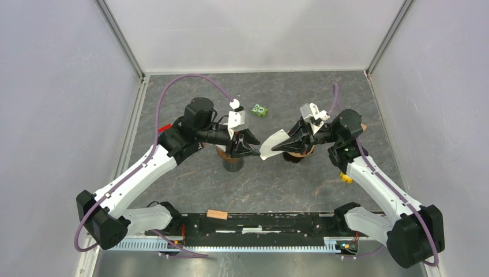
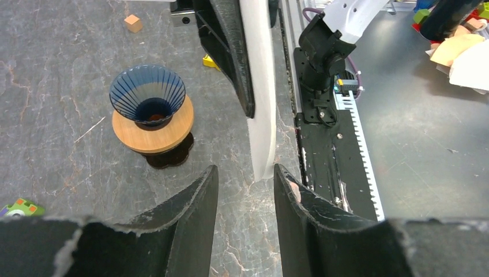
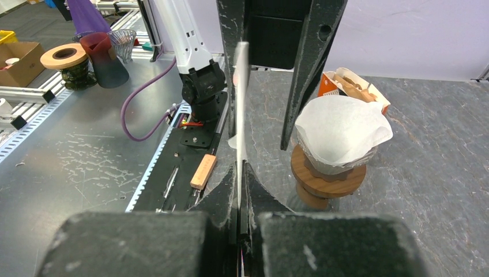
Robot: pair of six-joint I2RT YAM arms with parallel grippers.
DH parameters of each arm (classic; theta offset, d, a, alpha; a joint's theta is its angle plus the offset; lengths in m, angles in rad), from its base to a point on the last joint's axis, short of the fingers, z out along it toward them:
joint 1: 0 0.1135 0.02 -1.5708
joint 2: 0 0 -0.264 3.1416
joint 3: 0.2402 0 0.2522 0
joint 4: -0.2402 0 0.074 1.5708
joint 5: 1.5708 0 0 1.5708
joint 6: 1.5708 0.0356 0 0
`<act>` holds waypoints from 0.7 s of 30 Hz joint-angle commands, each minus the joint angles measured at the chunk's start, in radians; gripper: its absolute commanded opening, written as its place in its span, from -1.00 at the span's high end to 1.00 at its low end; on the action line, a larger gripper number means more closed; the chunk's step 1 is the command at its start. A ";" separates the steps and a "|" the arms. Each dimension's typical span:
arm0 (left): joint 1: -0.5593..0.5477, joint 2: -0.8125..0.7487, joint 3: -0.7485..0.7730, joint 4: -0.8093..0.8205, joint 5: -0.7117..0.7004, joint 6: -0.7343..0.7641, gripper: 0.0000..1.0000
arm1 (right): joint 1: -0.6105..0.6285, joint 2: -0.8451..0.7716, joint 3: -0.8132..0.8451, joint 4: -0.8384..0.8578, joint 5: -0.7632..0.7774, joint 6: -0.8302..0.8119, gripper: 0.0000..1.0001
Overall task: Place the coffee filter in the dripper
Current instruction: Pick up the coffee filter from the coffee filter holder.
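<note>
My right gripper (image 1: pixel 278 148) (image 3: pixel 241 167) is shut on a white paper coffee filter (image 1: pixel 271 144) (image 3: pixel 241 98) and holds it on edge above the table. The filter's far corner (image 2: pixel 260 115) hangs at the mouth of my open left gripper (image 1: pixel 254 148) (image 2: pixel 245 173), between its fingertips without touching them. An empty blue ribbed dripper on a wooden ring (image 2: pixel 149 107) stands under my right arm (image 1: pixel 300 154). A second dripper stand (image 3: pixel 337 138), lined with white filter paper, sits below my left gripper (image 1: pixel 232 160).
A green toy block (image 1: pixel 259 109) lies at the back and shows in the left wrist view (image 2: pixel 17 206). A yellow block (image 1: pixel 346 178) lies by the right arm. A wooden block (image 1: pixel 217 214) (image 3: pixel 203 171) rests on the front rail. An orange packet (image 3: pixel 346 86) sits to the left of the lined dripper.
</note>
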 commanded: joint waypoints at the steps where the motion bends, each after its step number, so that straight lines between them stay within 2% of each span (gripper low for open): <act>1: 0.000 0.017 0.013 0.059 -0.038 0.010 0.08 | -0.004 -0.024 -0.002 0.012 0.002 -0.004 1.00; 12: 0.023 -0.006 0.003 0.060 -0.060 0.018 0.12 | -0.004 -0.027 -0.015 0.010 -0.008 -0.012 1.00; 21: 0.046 -0.039 0.007 0.007 -0.021 0.062 0.14 | -0.008 -0.023 -0.011 -0.006 -0.013 -0.027 1.00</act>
